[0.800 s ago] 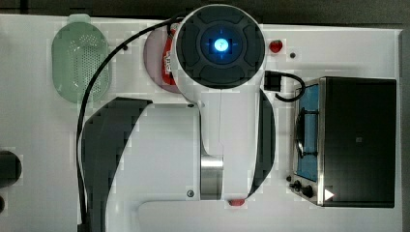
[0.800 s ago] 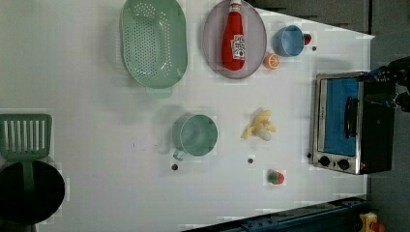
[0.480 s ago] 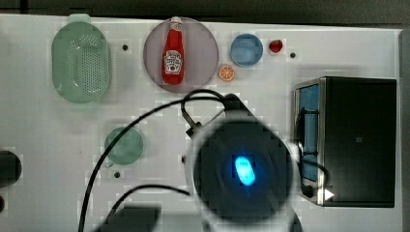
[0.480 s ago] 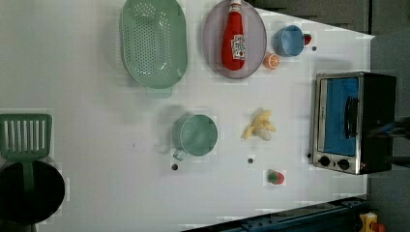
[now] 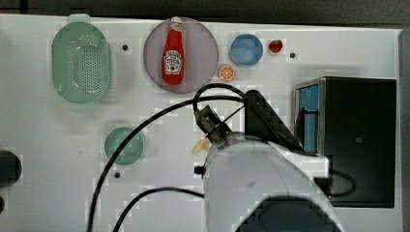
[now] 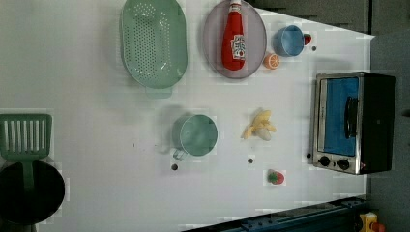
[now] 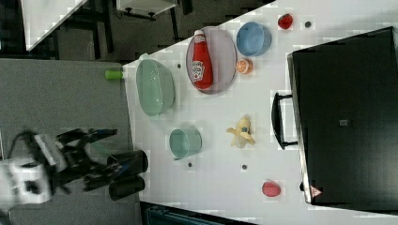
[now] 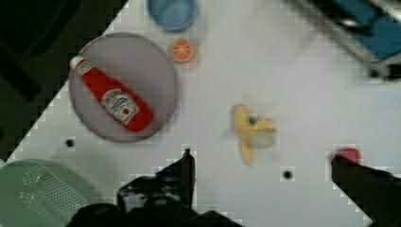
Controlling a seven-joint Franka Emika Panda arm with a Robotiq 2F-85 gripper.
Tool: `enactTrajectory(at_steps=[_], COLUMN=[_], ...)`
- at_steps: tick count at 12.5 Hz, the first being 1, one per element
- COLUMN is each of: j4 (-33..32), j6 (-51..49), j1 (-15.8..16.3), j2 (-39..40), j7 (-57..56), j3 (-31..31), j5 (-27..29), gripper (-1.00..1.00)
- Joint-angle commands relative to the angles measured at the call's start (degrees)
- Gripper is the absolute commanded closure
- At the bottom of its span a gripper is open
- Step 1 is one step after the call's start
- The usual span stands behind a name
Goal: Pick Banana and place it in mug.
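The banana [image 6: 259, 128] is a small pale yellow peeled piece lying on the white table between the mug and the toaster oven. It also shows as the banana [image 7: 241, 131] and the banana [image 8: 250, 132]. In the top view only the banana's tip [image 5: 200, 145] peeks out beside my arm [image 5: 261, 183]. The muted-green mug [image 6: 196, 135] stands upright with nothing in it, also seen as the mug [image 5: 124, 145] and the mug [image 7: 185, 142]. In the wrist view my gripper [image 8: 262, 158] hangs above the table, open. Its dark fingers [image 8: 184, 172] are wide apart and the banana lies just beyond them.
A pale-green colander [image 6: 153, 43], a grey plate [image 6: 212, 55] with a ketchup bottle [image 6: 234, 38], an orange slice [image 6: 271, 61], a blue cup [image 6: 288, 40] and a strawberry [image 6: 276, 177] lie around. A toaster oven [image 6: 353, 123] stands at the left view's right. A green spatula [image 6: 26, 137] lies at the left view's left.
In the top view my arm has swung from over the plate down to the lower middle, over the banana. Nothing on the table has moved.
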Motion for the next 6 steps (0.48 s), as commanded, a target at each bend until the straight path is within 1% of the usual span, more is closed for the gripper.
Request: enactTrajectory(at_steps=[1,3,6], j4=[-10.15,-14.33,-18.1], j6=[7.69,15.13,23.59], j1=[0.25,0.22,0.13], j2=[7.84,11.27,17.55], j7=[-9.23,-17.29,-30.9], j3=[0.1,0.02,-0.17], j5=[-1.17,-1.17,-1.19], gripper=[-1.0,-1.0,-1.0])
